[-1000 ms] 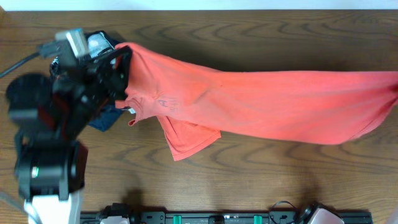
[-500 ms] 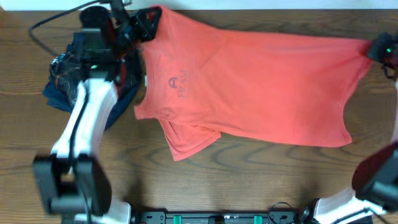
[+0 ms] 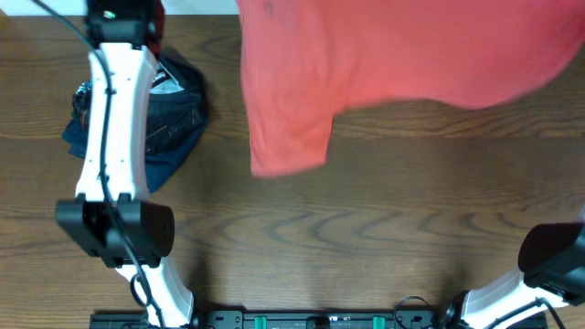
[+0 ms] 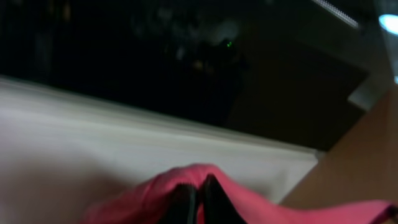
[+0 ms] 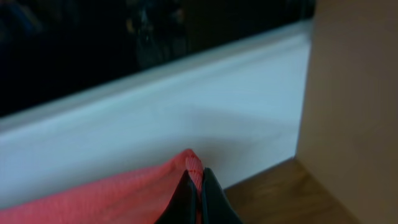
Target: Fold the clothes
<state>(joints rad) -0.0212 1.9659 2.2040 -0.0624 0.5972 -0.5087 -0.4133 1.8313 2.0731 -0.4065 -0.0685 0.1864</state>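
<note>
Coral-red T-shirt [image 3: 384, 55] hangs above the tabletop [image 3: 366, 228], left tool [image 4: 198, 191] and right tool [image 5: 198, 186] each pinching an edge, probably to spread it flat.

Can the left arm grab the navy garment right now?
Probably not: the left gripper is shut on the coral T-shirt, held up. The navy garment lies clear of the shirt, under the left arm.
</note>
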